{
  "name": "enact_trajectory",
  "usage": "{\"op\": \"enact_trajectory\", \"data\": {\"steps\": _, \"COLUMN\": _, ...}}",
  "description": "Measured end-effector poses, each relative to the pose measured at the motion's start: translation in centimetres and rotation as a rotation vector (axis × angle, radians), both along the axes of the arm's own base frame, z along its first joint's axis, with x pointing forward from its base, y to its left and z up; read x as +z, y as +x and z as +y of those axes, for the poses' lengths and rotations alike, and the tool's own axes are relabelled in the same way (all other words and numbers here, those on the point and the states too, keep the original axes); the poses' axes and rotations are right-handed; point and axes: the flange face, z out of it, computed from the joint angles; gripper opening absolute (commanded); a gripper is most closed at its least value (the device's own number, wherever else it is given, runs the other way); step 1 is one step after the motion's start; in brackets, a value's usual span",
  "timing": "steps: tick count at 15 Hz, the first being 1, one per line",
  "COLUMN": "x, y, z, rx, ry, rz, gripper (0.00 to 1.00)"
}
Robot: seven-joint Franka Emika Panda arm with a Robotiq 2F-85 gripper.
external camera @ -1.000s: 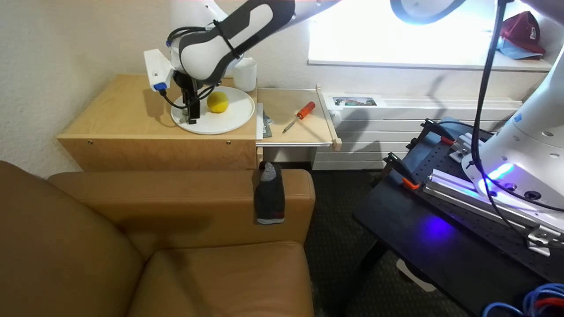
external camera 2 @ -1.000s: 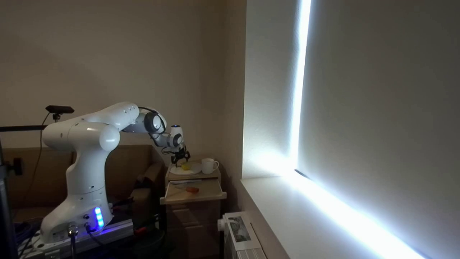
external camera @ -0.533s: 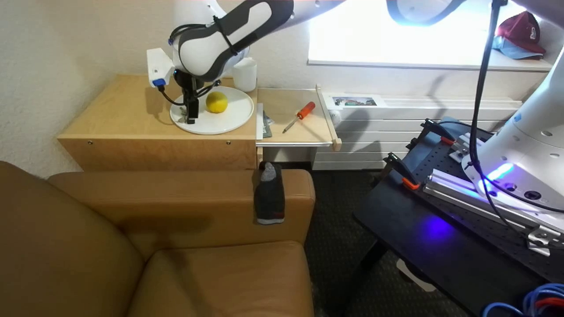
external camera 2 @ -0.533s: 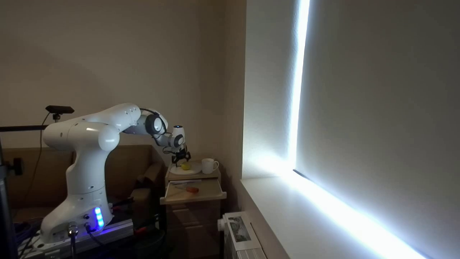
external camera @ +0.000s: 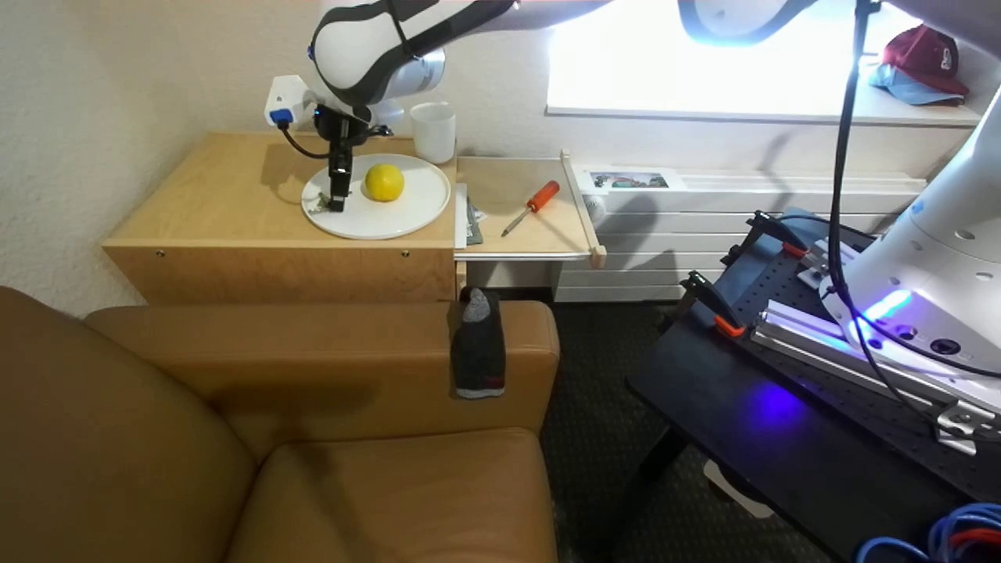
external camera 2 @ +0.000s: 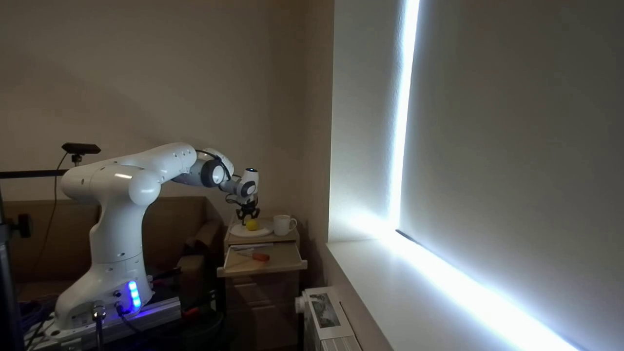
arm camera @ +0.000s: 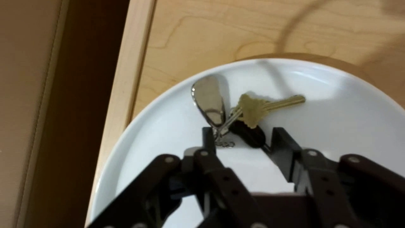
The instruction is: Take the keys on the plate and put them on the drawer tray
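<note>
Wrist view: one gripper (arm camera: 244, 139) hangs over one plate (arm camera: 152, 148), its two fingers (arm camera: 283, 153) set wide apart. One bunch of keys (arm camera: 251, 110) lies on that plate, near the rim, part of it showing in the gap between the fingertips. I count one brass key (arm camera: 286, 103), one black-headed key (arm camera: 250, 134), one silver fob (arm camera: 208, 98) and one bit of chain (arm camera: 227, 144); the full number in the tangle I cannot tell. One fingertip shows right beside the chain, and the black-headed key's blade runs toward the other; whether either touches, I cannot tell.

Both exterior views show one fruit (external camera: 385, 182), also on the plate, and one mug (external camera 2: 282, 225) beside the plate on one cabinet (external camera: 203, 195). One tray (external camera: 500, 176) juts from the cabinet, holding one screwdriver (external camera: 541, 197) and one flat grey thing (external camera: 474, 227) too unclear to name. In an exterior view there are also one cap (external camera: 927, 59) on the sill (external camera: 751, 116), one dark sock-like thing (external camera: 478, 348) over the armrest of one sofa (external camera: 313, 336), and two clamps (external camera: 710, 299) at one black table (external camera: 704, 383).
</note>
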Motion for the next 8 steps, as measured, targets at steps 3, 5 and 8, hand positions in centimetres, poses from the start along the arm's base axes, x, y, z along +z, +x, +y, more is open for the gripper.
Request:
{"op": "enact_trajectory", "data": {"steps": 3, "x": 0.06, "y": 0.45, "z": -0.66, "rx": -0.018, "ry": 0.017, "rz": 0.012, "gripper": 0.01}}
{"op": "enact_trajectory", "data": {"steps": 5, "x": 0.15, "y": 0.66, "z": -0.85, "rx": -0.026, "ry": 0.027, "rz": 0.011, "gripper": 0.0}}
{"op": "enact_trajectory", "data": {"steps": 8, "x": 0.35, "y": 0.81, "z": -0.77, "rx": -0.028, "ry": 0.034, "rz": 0.005, "gripper": 0.0}}
